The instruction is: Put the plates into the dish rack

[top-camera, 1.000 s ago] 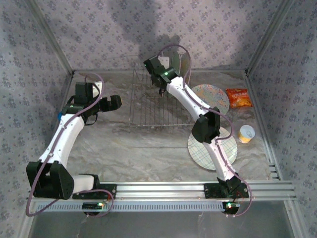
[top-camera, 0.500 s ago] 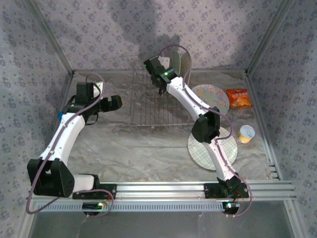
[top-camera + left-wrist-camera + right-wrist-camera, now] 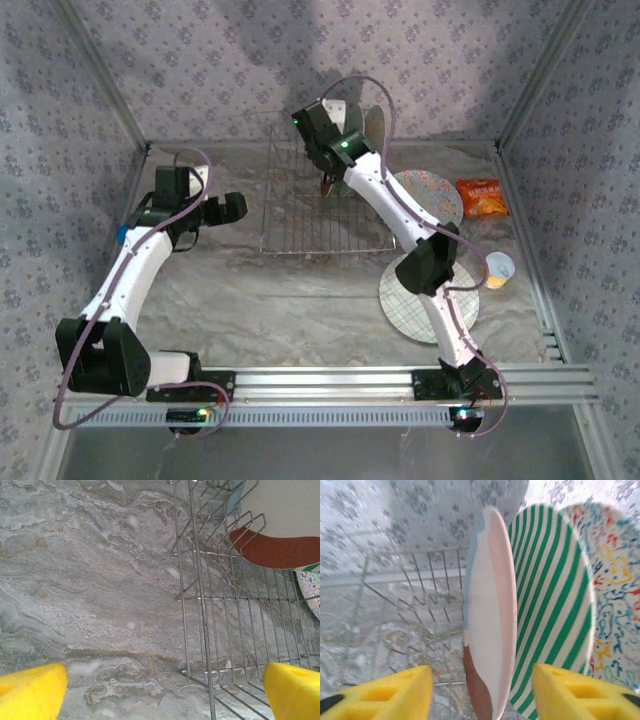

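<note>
The cream plate and striped plate stand on edge in the dish rack. The right pincer gapes wide clear of the cream one's rim. The plaid plate and a floral plate lie on the bench; the left pincer, wide too, hangs beside the rack.

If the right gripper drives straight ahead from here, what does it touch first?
Probably the cream plate, standing edge-on in the dish rack and centred ahead of the open right gripper; how far off is unclear.
</note>
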